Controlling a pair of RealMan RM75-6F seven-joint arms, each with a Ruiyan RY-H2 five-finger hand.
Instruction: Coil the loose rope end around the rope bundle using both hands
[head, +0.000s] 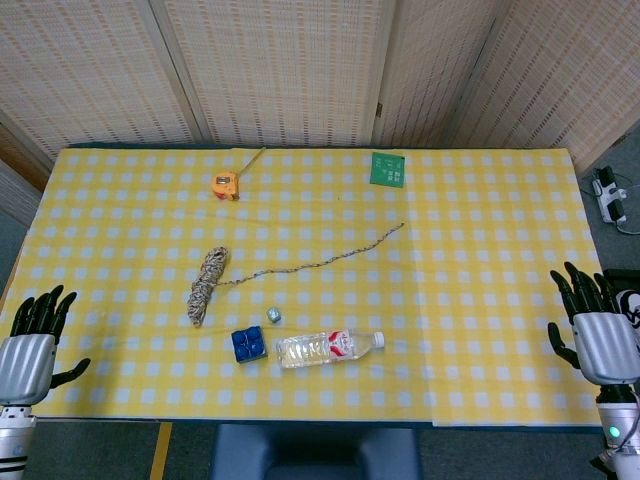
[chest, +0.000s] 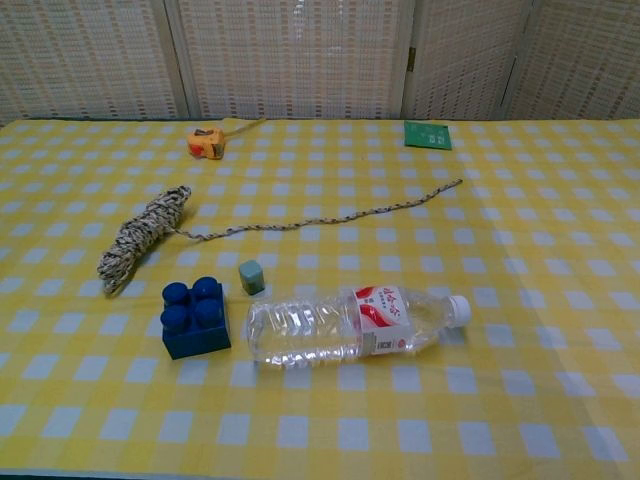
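Where woven screens (head: 280, 70) stand, yellow checked tablecloth (head: 480, 300), rope bundle (head: 207, 283) with one end trailing out.

a plastic bottle (chest: 355, 325) lies on its side; just left of it a blue block (chest: 195, 317), a small grey-green cube (chest: 251, 276); far behind, an orange tape measure (chest: 206, 142) and green card (chest: 427, 134).

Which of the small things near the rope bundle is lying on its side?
The clear water bottle, lying on its side with its white cap pointing right; the blue block and small grey-green cube sit flat.
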